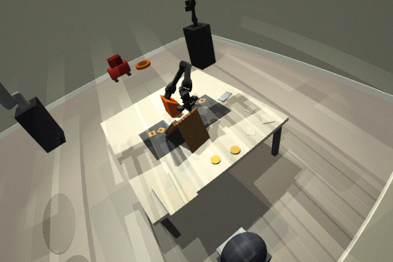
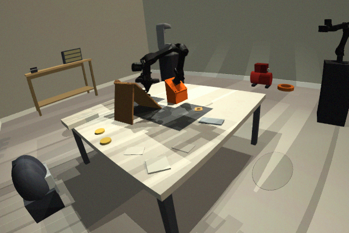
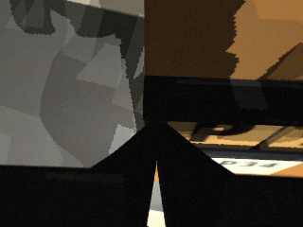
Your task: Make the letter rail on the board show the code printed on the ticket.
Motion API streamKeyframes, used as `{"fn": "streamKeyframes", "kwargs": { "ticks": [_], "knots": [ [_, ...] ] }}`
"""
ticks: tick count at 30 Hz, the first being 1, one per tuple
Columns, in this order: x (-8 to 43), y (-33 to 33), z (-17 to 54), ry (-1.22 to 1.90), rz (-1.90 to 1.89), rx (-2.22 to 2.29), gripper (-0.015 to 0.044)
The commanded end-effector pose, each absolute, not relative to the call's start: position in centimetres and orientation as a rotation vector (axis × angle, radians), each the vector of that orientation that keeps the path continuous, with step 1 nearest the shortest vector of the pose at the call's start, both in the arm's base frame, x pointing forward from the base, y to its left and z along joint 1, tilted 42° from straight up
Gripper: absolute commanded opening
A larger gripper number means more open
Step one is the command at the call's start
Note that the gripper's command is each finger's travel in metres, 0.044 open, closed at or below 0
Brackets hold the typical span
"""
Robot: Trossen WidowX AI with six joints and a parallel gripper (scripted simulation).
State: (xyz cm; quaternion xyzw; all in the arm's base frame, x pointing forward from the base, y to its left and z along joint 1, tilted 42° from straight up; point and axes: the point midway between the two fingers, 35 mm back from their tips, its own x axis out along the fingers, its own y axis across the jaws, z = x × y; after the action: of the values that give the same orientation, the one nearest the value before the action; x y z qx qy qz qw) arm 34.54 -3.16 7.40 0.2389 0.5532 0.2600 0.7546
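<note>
The brown board (image 1: 194, 131) (image 2: 123, 103) stands on the table, its rail side turned away from the top and exterior views. In the wrist view, a tan P tile (image 3: 222, 130) sits in the dark rail (image 3: 199, 96), partly shaded. Part of another tan piece shows at the right edge, its mark unclear. Below, the ticket (image 3: 251, 164) is partly hidden; "P34" is readable. My gripper (image 1: 186, 108) (image 2: 148, 91) (image 3: 157, 130) is shut and empty, its tips close to the rail's left end; contact cannot be told. Loose tiles (image 1: 152, 133) (image 1: 161, 130) lie left of the board, another tile (image 1: 202, 100) (image 2: 198, 108) on the other side.
An orange block (image 1: 170, 107) (image 2: 176, 96) stands at the arm's base. Dark mats (image 1: 156, 151) (image 2: 180, 125) lie by the board. Yellow discs (image 1: 215, 159) (image 1: 235, 150) (image 2: 105, 141), a grey-blue slab (image 1: 225, 96) (image 2: 211, 120) and thin pale squares (image 1: 266, 119) (image 2: 157, 165) lie on the table.
</note>
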Motion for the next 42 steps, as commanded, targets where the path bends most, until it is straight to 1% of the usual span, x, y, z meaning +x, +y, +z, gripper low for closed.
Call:
{"fn": "streamKeyframes", "kwargs": {
  "ticks": [1, 31, 42],
  "knots": [
    [34.6, -3.2, 7.2, 1.208, 0.569, 0.521, 0.0],
    [34.7, -3.9, 6.6, 1.208, 0.569, 0.52, 0.0],
    [33.3, -4.5, 7.4, 1.209, 0.569, 0.52, 0.0]
  ]
}}
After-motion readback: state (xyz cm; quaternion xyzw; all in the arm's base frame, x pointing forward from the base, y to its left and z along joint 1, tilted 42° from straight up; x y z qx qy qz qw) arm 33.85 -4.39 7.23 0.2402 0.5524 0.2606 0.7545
